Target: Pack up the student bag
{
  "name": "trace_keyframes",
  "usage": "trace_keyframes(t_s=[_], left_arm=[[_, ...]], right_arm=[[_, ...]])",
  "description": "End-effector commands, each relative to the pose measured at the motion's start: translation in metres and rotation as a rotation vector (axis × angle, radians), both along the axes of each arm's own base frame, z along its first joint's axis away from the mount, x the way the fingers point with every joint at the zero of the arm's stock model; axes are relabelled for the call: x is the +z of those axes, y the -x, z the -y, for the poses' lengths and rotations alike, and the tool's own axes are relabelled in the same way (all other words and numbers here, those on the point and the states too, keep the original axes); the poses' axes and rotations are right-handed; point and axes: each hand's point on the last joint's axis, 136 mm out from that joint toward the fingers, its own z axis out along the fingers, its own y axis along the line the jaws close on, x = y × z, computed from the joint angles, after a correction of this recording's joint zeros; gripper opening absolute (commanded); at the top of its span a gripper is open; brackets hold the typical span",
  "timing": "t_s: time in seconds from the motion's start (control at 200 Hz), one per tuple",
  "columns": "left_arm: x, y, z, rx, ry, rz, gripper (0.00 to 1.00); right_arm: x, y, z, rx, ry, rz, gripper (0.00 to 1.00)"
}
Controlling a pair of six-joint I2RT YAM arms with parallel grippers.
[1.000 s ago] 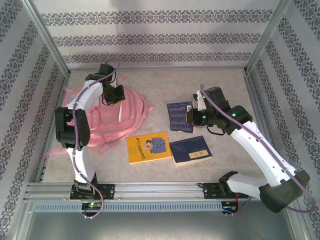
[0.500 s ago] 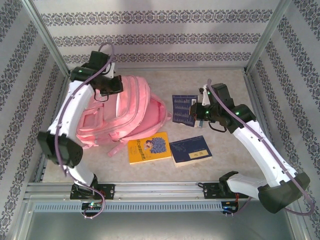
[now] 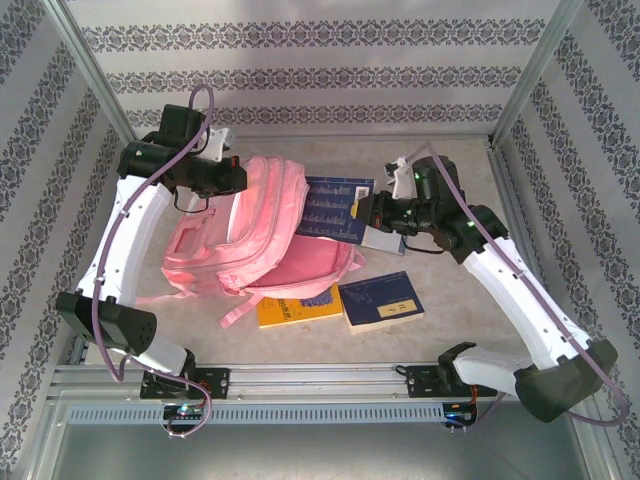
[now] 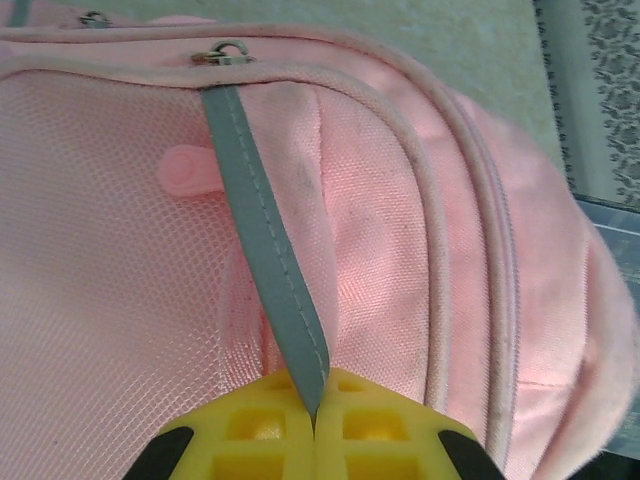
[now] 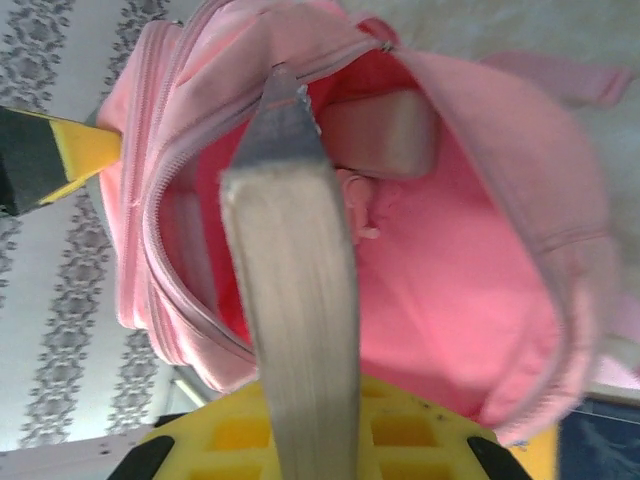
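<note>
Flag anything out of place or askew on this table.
The student bag, held up by its grey strap in the left hand, sags over the yellow book and covers its far part. That book may be pinned underneath. Nothing looks spilled or damaged.

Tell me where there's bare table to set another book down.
Bare table runs along the back wall, behind the student bag and the right gripper holding a dark book. A smaller patch lies right of the blue book, beneath the right arm. Crowded: the middle, bag overlapping the yellow book.
</note>
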Motion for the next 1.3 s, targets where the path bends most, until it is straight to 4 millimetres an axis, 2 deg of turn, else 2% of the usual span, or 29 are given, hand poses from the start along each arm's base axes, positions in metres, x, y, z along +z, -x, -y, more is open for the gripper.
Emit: trace_keyframes(t_s=[0.0, 0.2, 0.375, 0.505, 0.625, 0.934, 1.089, 1.169, 1.264, 1.299], left_arm=[[0.058, -0.004, 0.021, -0.084, 0.149, 0.203, 0.0], [0.065, -0.009, 0.023, -0.074, 0.199, 0.203, 0.0], [0.065, -0.011, 0.029, -0.09, 0.239, 0.195, 0.0], [0.067, -0.014, 0.032, -0.094, 0.263, 0.193, 0.0], [0.069, -0.016, 0.034, -0.099, 0.284, 0.191, 0.0], [0.076, -0.017, 0.04, -0.116, 0.336, 0.197, 0.0], [0.076, -0.018, 0.041, -0.118, 0.343, 0.197, 0.0], [0.076, -0.021, 0.042, -0.117, 0.347, 0.197, 0.0], [0.075, -0.025, 0.043, -0.114, 0.347, 0.194, 0.0], [0.074, -0.028, 0.042, -0.111, 0.343, 0.195, 0.0]], right_arm=[[0.003, 0.0, -0.02, 0.002, -0.168, -0.111, 0.0], [-0.03, -0.005, -0.02, -0.102, -0.237, -0.241, 0.0], [-0.028, -0.013, -0.03, -0.069, -0.286, -0.214, 0.0], [-0.02, -0.016, -0.052, 0.015, -0.308, -0.193, 0.0], [-0.026, -0.019, -0.073, 0.067, -0.284, -0.198, 0.0], [-0.054, -0.05, -0.13, 0.105, -0.275, -0.21, 0.0], [-0.085, -0.066, -0.165, 0.113, -0.191, -0.223, 0.0], [-0.1, -0.073, -0.181, 0.12, -0.143, -0.225, 0.04], [-0.114, -0.082, -0.192, 0.112, -0.085, -0.214, 0.15], [-0.117, -0.085, -0.195, 0.114, -0.076, -0.207, 0.22]])
